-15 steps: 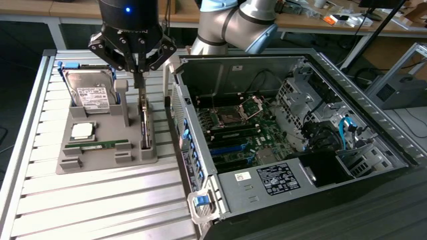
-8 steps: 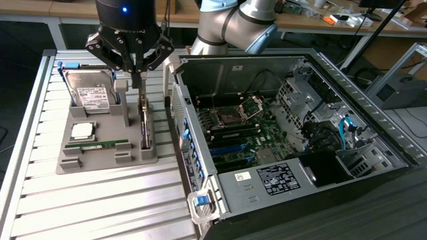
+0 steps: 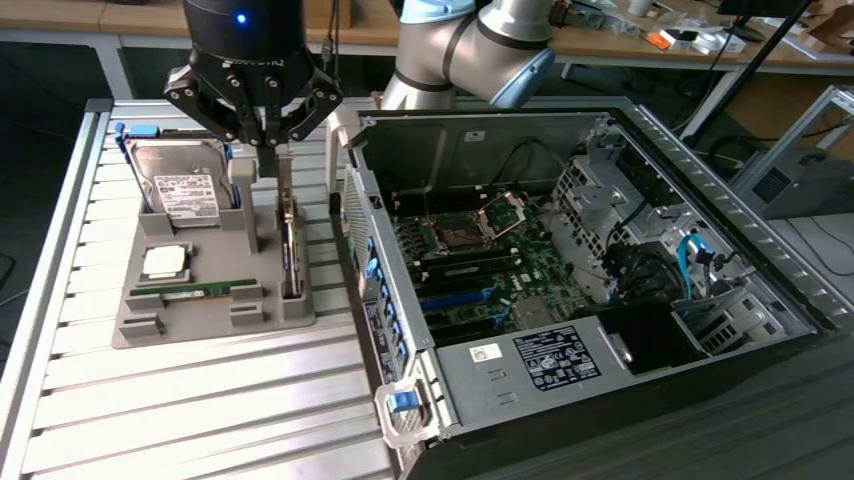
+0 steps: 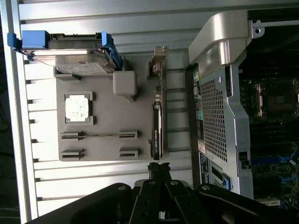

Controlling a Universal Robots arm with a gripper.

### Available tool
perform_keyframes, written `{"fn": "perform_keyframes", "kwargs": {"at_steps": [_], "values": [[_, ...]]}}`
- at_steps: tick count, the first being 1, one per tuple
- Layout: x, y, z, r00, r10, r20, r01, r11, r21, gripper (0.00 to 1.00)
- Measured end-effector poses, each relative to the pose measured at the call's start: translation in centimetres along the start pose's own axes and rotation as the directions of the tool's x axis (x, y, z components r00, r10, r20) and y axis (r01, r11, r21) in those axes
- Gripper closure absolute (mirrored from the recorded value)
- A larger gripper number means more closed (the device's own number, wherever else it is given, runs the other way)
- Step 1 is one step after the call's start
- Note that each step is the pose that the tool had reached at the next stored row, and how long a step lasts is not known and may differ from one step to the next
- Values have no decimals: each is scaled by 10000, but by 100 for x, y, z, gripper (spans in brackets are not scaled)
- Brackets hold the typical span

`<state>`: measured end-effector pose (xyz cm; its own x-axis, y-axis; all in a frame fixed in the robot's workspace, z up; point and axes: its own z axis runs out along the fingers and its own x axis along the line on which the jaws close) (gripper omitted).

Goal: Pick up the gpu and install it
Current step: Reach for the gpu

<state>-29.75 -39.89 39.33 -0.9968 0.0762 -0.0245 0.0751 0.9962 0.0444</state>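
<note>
on the slatted table [image 3: 200, 400], the gpu [image 3: 287, 250] stood on edge along the grey tray's [image 3: 200, 322] edge nearest the computer case [image 3: 534, 365], its long axis running straight out from under the pincer [image 3: 267, 168], pressed together on nothing.

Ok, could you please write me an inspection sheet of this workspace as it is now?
Surface: slatted metal table, bearing a grey holder and an open computer case.
Job's things: gpu stands on edge in a slot of the holder, not installed; motherboard exposed inside the case.
Clutter: hard drive, processor chip and RAM stick, all in the holder.
Grippers: pincer shut, pointing down well above the gpu's end away from the hard drive; no contact.
Cables: blue cable and dark cables inside the case.
Surroundings: workbench behind, with small items on it.
</note>
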Motion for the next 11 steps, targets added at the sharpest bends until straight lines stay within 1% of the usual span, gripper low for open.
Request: {"fn": "perform_keyframes", "kwargs": {"at_steps": [11], "values": [[68,-5,-2,10000,0,0,0,10000,0,89]]}}
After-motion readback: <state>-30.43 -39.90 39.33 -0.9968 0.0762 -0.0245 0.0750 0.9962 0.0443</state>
